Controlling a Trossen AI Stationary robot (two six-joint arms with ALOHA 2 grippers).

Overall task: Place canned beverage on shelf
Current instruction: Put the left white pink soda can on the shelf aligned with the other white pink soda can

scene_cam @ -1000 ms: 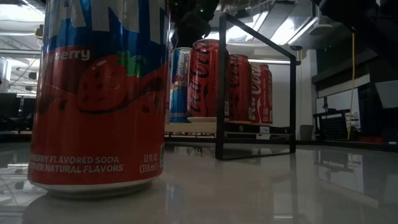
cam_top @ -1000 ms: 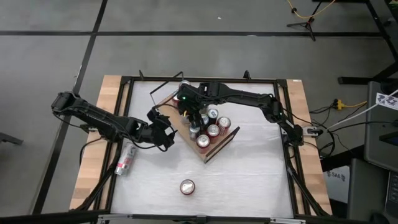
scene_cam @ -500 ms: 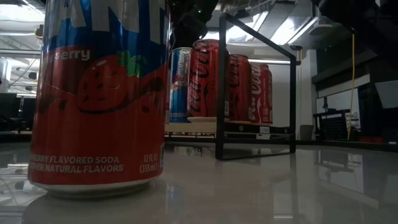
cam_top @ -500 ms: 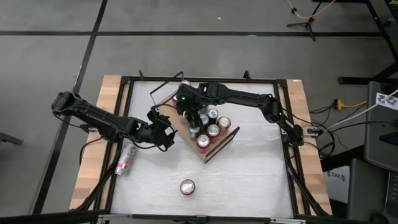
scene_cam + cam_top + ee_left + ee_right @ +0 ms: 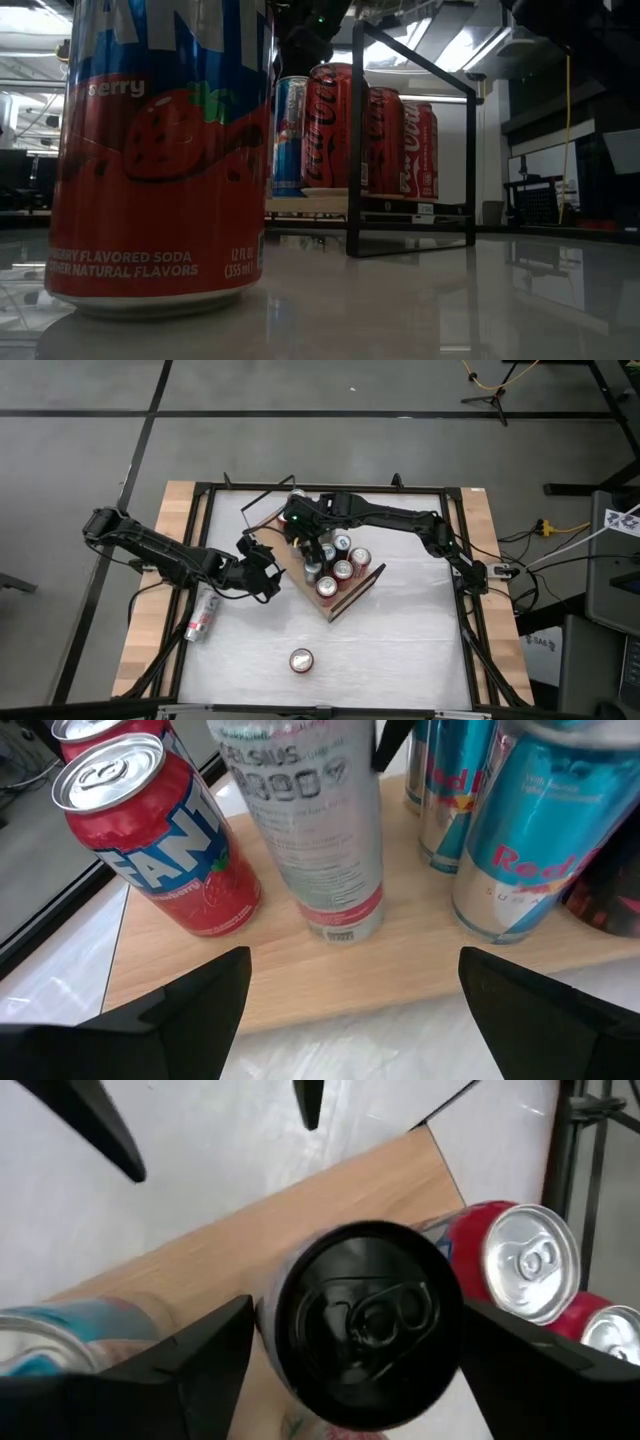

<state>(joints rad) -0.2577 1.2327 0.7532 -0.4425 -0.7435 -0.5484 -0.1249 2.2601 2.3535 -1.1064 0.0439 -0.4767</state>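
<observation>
Can release on the shelf

Right tool (image 5: 350, 1330) straddles a black-topped can (image 5: 365, 1320) standing on the shelf (image 5: 240, 1230), fingers parted and seemingly clear of it (mid-release, I judge). Best to lift straight up, avoiding neighbouring red cans (image 5: 525, 1260). Left tool (image 5: 350, 990) waits open, empty, beside the shelf on the table (image 5: 400, 640).

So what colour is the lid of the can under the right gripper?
Black lid, clearest in the right wrist view.
</observation>
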